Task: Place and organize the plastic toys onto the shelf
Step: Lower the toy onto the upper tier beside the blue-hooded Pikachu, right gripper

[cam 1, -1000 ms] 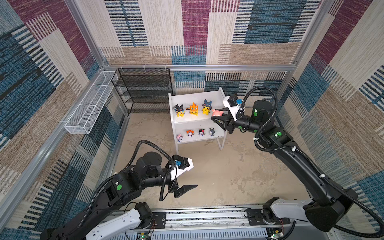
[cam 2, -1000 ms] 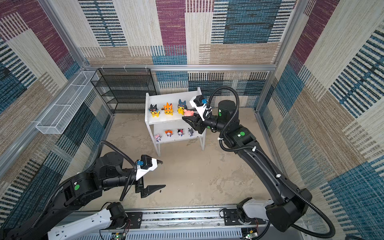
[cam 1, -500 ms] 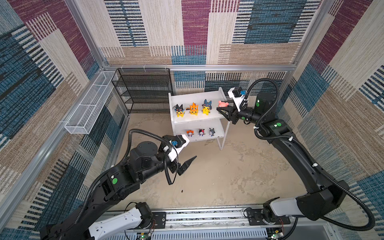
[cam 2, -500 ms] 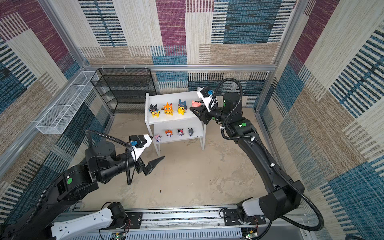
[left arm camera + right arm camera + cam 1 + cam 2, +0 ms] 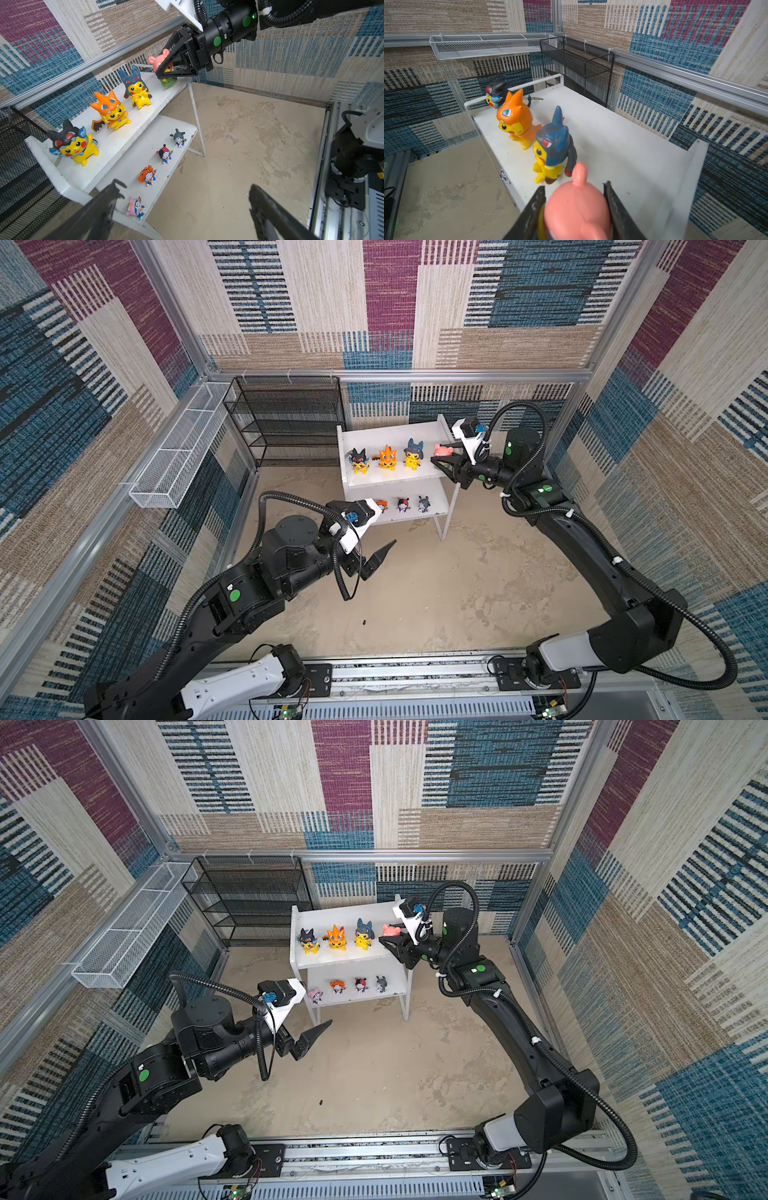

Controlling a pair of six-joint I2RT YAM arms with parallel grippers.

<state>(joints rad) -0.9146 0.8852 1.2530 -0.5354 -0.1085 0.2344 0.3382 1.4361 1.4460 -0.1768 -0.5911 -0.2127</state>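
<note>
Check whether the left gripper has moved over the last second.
Yes. In a top view the left gripper has moved away from the front rail toward the shelf, close to its lower board.

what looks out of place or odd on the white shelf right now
Only one thing: the pink-and-green plastic figurine at the right end of the white two-tier shelf's top board is clamped in the right gripper, not set down free. The other seven figurines stand upright in two tidy rows.
</note>
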